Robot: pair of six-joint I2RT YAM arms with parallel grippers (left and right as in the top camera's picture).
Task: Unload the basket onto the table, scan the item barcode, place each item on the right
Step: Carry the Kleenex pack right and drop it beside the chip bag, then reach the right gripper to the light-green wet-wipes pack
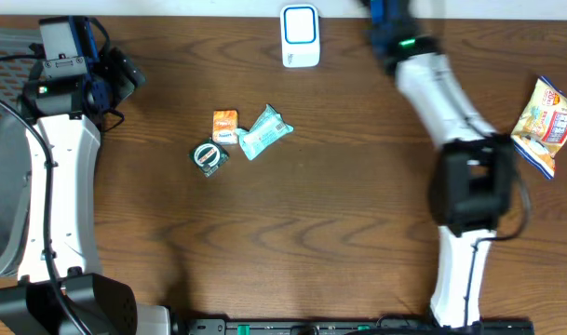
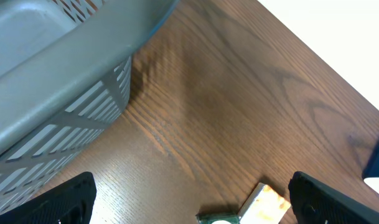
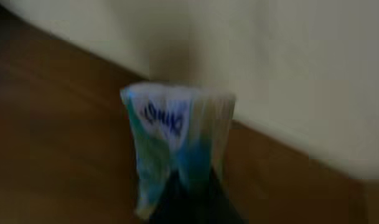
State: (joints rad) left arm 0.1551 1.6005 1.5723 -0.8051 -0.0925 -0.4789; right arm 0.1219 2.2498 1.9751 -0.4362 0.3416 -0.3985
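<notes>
- Currently you are in the setting-aside step, by my reading: your right gripper (image 3: 188, 190) is pinched tight on the bottom of a crinkly white, blue and green plastic packet (image 3: 177, 140), holding it up over the dark wood-grain table (image 1: 339, 214) near the pale back wall.
- Your right arm's tip runs past the top edge of the overhead view, so you cannot tell how near the packet is to the white and blue upright barcode scanner (image 1: 300, 35).
- Next, you likely need to let go of the packet to set it aside. The wrist view is too blurred to show where the barcode is.
- The film looks thin and floppy, so expect creasing.
- Your left gripper (image 2: 189, 198) is spread wide and empty, beside a grey slotted plastic basket (image 2: 65, 74).
- 3 more items lie mid-table: a small orange packet (image 1: 225, 126), a pale blue wrapper (image 1: 264, 132) and a round green-and-black pack (image 1: 209, 156). A glossy yellow snack bag (image 1: 546, 126) lies at your right.
</notes>
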